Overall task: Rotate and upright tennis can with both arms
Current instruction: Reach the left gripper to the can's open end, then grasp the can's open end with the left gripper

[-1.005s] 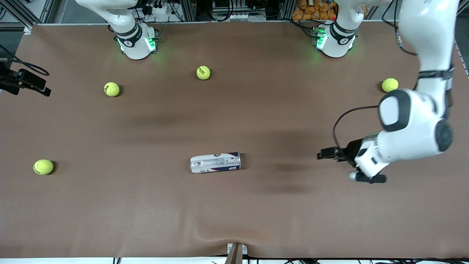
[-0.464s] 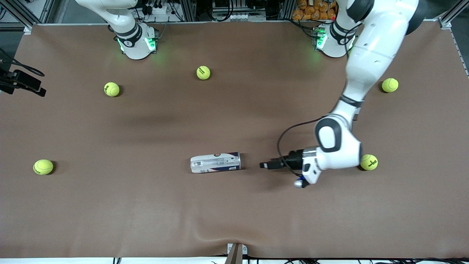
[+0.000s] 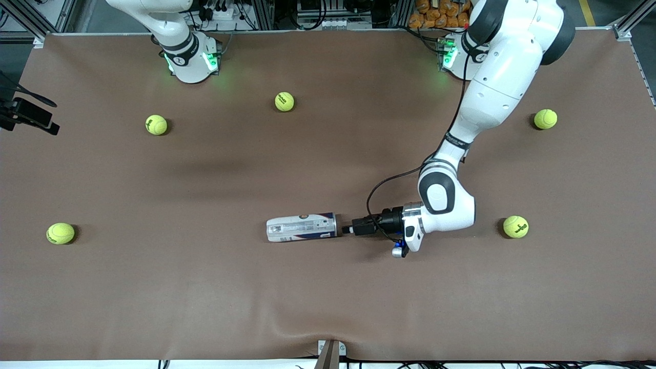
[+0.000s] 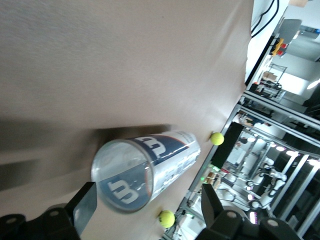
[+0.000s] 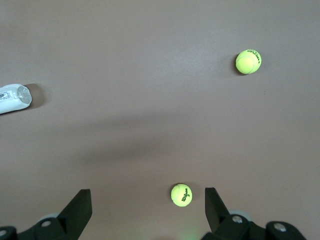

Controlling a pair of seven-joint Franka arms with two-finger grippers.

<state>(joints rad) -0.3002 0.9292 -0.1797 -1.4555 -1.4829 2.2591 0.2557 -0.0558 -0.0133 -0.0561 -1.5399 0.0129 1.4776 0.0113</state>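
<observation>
The tennis can [image 3: 301, 227] is showing as clear, glossy plastic under a smooth printed white and navy label, its round end [image 4: 122, 182] looking see-through and shiny in the left wrist view. The table cover [image 3: 328, 297] is lying as a matt brown sheet, soft-looking and faintly rippled near the front camera's edge, while the tennis balls [image 3: 60, 233] are looking fuzzy and felt-covered. The left arm [image 3: 494, 87] is gleaming in smooth, glossy white plastic with dark grey caps, and its gripper [image 3: 348, 229] is looking matt black.
</observation>
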